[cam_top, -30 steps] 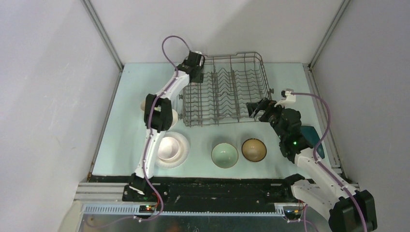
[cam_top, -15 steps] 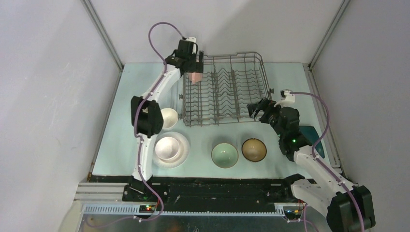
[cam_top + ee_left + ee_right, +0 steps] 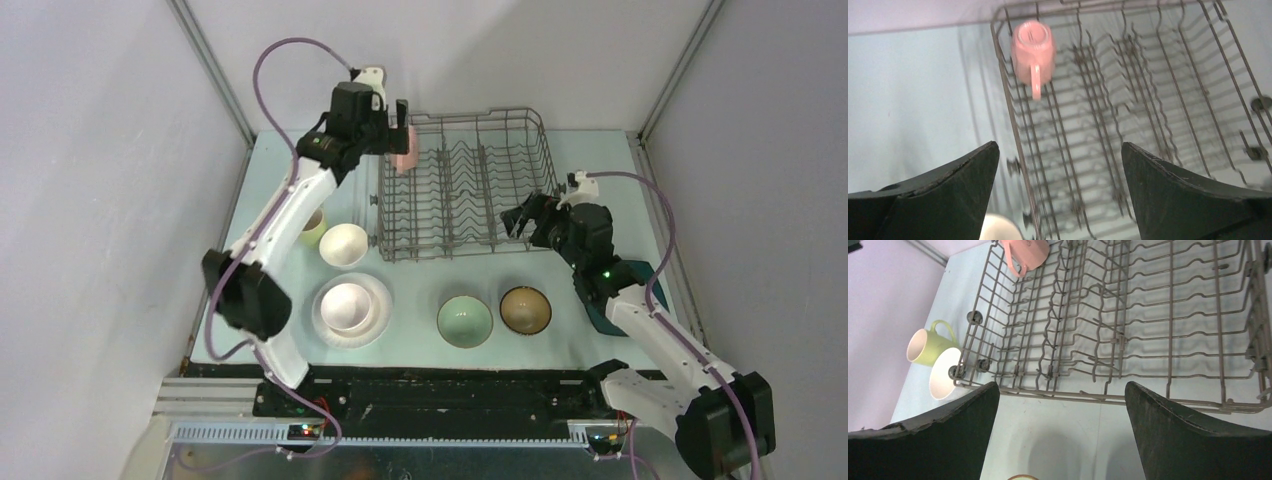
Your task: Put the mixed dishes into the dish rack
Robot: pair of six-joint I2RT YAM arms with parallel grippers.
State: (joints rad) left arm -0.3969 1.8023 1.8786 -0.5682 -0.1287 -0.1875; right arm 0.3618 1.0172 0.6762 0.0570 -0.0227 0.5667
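We note the pale green bowl (image 3: 464, 320) and brown bowl (image 3: 525, 309) unloaded nearest. The right gripper (image 3: 522, 214) hangs wide and empty by the dish rack (image 3: 470, 190). The left gripper (image 3: 1058, 145) gapes empty over the pink mug (image 3: 1032, 47), racked far-left. We advise withdrawing straight upward.

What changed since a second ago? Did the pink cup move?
The left gripper let go of the pink cup, left it in the far left corner of the rack, and pulled up and back, open. The right gripper edged slightly toward the rack. The green bowl and brown bowl stayed put.
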